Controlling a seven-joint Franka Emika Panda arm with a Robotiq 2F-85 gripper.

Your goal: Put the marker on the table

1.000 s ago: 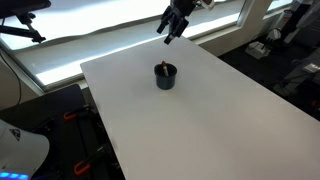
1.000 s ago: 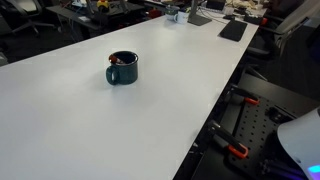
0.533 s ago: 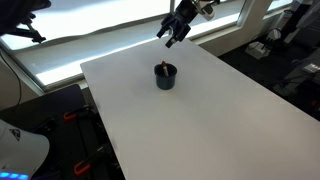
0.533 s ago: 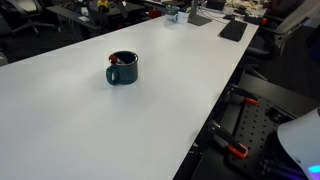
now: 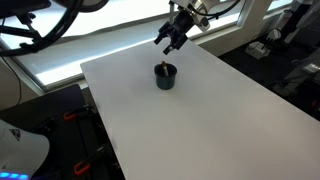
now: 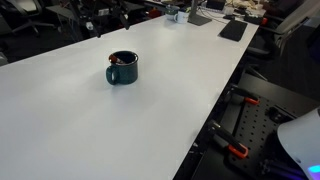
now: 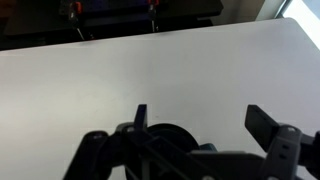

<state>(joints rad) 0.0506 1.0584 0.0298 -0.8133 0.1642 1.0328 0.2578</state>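
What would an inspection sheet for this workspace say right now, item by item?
Surface: white table, holding the mug and a few things at its far end.
Job's things: marker stands inside the dark mug, not yet on the table.
Clutter: keyboard, monitor stand and other mugs at the table's far end.
Grippers: gripper open, empty, hovering over the mug.
Cables: some seen at the table's far end.
Surroundings: bright window behind; orange-handled clamps beside the table.

Office or lab: long white table (image 6: 80, 120), cluttered desks (image 6: 110, 8) behind, big window (image 5: 110, 40)
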